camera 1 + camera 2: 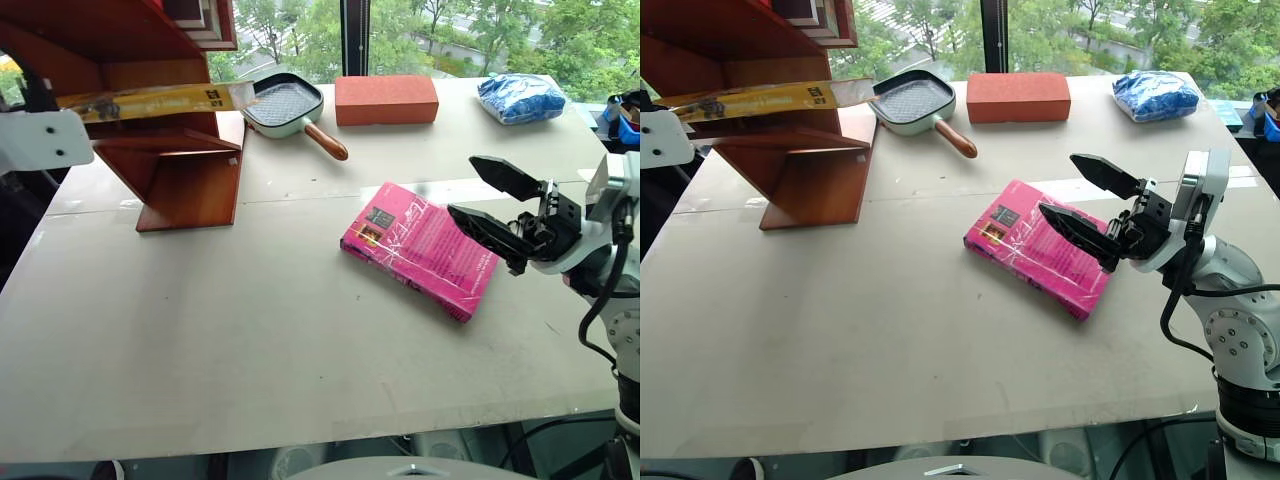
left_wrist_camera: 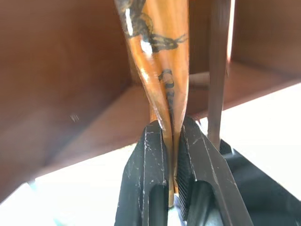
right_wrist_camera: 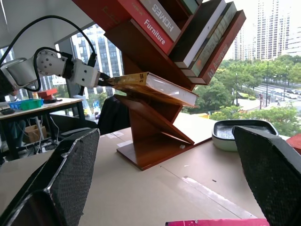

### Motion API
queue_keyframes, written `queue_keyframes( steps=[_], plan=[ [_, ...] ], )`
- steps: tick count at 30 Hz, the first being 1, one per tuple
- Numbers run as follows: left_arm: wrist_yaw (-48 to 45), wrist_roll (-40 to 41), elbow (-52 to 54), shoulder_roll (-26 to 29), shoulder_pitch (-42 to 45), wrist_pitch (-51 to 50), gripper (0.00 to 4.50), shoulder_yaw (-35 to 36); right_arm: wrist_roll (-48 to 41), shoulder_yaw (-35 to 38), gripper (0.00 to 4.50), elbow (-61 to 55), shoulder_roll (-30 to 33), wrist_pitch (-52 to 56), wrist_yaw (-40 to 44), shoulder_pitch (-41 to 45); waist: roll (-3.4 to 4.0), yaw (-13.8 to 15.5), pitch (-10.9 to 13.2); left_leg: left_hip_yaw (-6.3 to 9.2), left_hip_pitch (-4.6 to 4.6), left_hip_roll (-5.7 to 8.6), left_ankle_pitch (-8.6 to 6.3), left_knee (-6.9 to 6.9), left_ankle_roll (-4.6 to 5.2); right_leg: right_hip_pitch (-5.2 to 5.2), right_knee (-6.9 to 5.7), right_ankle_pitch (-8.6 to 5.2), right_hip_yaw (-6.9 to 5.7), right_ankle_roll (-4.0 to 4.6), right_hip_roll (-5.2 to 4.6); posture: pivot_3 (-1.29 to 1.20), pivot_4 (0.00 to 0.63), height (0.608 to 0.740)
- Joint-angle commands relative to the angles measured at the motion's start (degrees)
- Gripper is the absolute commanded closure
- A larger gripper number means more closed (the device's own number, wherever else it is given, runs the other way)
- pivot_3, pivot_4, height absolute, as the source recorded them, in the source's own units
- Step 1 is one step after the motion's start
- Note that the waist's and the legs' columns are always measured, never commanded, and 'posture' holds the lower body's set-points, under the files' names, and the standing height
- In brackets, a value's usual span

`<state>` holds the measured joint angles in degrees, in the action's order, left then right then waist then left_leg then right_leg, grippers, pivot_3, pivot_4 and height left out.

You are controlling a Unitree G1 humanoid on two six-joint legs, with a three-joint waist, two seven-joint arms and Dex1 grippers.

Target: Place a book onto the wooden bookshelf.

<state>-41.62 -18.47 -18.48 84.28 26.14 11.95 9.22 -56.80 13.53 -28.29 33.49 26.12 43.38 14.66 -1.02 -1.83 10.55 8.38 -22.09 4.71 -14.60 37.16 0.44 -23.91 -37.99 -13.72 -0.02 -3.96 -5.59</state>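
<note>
1. Left gripper (image 2: 171, 155): clenched on one end of the book (image 1: 150, 101). In the left wrist view both black fingers (image 2: 146, 179) press against the glossy orange cover from either side.
2. The book extends away from the left gripper, roughly level, and into the wooden bookshelf (image 1: 175, 165). In the right wrist view it lies on a slanted panel of the shelf unit, page edges facing outward, its far end projecting past the panel.
3. Whether the book's weight rests fully on the panel cannot be told.
4. Other books stand slanted in the compartments above the held book (image 3: 155, 87), including a red one (image 3: 150, 23).
5. Right gripper (image 1: 1092, 208): released, fingers spread wide, holding nothing. It hovers over the table (image 1: 250, 330).
6. A pink book (image 1: 420, 250) lies flat on the table directly beneath and just ahead of the right gripper's fingertips; contact is not apparent.
7. Beyond the right gripper, toward the window: a red brick-like block (image 1: 386, 100), a pale green grill pan with wooden handle (image 1: 285, 105) just beside the shelf unit, and a blue bag (image 1: 520, 97).
</note>
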Motion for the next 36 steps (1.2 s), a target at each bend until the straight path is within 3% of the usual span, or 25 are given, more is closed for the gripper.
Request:
queue_keyframes(
  steps=[1, 6, 10, 15, 18, 24, 27, 29, 32, 36],
  plan=[
    [0.3, 0.8, -0.8, 2.2, 0.8, 0.4, 4.11, 2.8, -0.3, 1.1, 0.0, -1.6, 0.0, -0.8, 0.0, 0.3, 0.0, -0.2, 0.0, 0.0, 0.0, 0.0, 0.0, 0.01, 0.0, 0.0, 0.0, 0.0, 0.0, 0.0, 0.0, 0.0, 0.15, 0.74],
    [1.5, 1.0, -1.0, 2.3, 0.1, -0.8, 1.98, 4.4, -0.4, 1.2, 0.0, -1.3, 0.1, -0.5, 0.1, 0.5, -0.01, -0.5, 0.0, 0.0, 0.0, 0.0, 0.0, 0.03, 0.0, 0.0, -0.02, 0.0, 0.01, -0.01, 0.01, 0.0, 0.15, 0.74],
    [-0.4, 7.8, 3.7, -2.3, 2.3, -5.7, 0.02, 6.8, -0.5, 1.5, 0.0, -0.2, 0.7, -0.2, 0.7, 0.9, -0.01, -0.5, 0.0, 0.0, 0.01, -0.01, 0.0, 0.06, 0.0, 0.0, -0.06, 0.0, 0.01, -0.01, 0.01, 0.0, 0.15, 0.74],
    [-5.7, 12.9, 8.9, -3.8, -2.0, -12.8, 0.02, 14.0, 0.2, 2.4, 0.0, 2.7, 2.8, -0.1, 3.3, 1.1, -0.01, -0.6, 0.0, -0.01, 0.0, -0.01, 0.0, 0.14, 0.0, 0.01, -0.06, 0.03, 0.04, -0.03, 0.01, 0.0, 0.15, 0.74],
    [-13.4, 20.1, 15.3, -6.9, -7.1, -21.1, 0.02, 22.1, 1.5, 2.3, 0.0, 4.4, 4.1, -0.6, 5.6, 0.3, 0.03, -0.7, 0.0, -0.13, 0.09, -0.05, 0.0, 0.09, 0.01, 0.0, -0.07, 0.03, 0.2, -0.02, 0.06, 0.0, 0.15, 0.74],
    [-25.1, 25.4, 26.0, -10.3, -17.2, -33.5, 0.02, 36.7, 3.4, 2.5, 0.0, 7.1, 4.5, -1.3, 8.9, -0.6, 0.03, -0.6, 0.0, -0.18, 0.07, -0.19, 0.0, 0.08, 0.0, -0.01, 0.0, 0.05, 0.25, 0.01, 0.15, 0.0, 0.15, 0.74],
    [-25.1, 31.5, 32.2, -13.0, -17.0, -40.5, 0.02, 37.8, 4.8, 2.5, 0.0, 7.9, 4.4, -1.8, 10.1, -1.6, 0.04, -0.3, 0.0, -0.19, 0.11, -0.2, 0.0, 0.1, 0.0, 0.04, 0.01, 0.05, 0.25, 0.02, 0.14, 0.0, 0.15, 0.74],
    [-22.9, 40.2, 37.3, -16.1, -14.0, -48.5, 0.02, 37.0, 6.8, 2.4, 0.0, 8.5, 4.5, -3.0, 11.3, -3.6, 0.04, 0.2, 0.0, -0.16, 0.13, -0.2, 0.0, 0.13, 0.0, 0.09, -0.01, 0.06, 0.21, 0.02, 0.12, 0.0, 0.15, 0.74],
    [-19.3, 54.1, 44.3, -24.8, -13.2, -60.3, 0.02, 37.2, 12.3, 1.7, 0.0, 9.6, 5.2, -6.8, 14.2, -9.3, 0.04, 0.9, 0.0, -0.1, 0.13, -0.25, 0.0, 0.24, 0.0, 0.16, -0.01, 0.14, 0.12, 0.05, 0.15, 0.0, 0.15, 0.74],
    [-14.2, 51.4, 50.1, -36.0, -27.6, -59.8, 0.02, 32.6, 19.1, 1.9, 0.0, 10.9, 4.1, -13.3, 15.5, -18.4, 0.31, 0.7, -0.2, -0.35, 0.35, -0.26, 0.0, 0.2, -0.01, 0.27, 0.01, 0.16, 0.43, 0.05, 0.16, 0.0, 0.15, 0.74]
  ],
)
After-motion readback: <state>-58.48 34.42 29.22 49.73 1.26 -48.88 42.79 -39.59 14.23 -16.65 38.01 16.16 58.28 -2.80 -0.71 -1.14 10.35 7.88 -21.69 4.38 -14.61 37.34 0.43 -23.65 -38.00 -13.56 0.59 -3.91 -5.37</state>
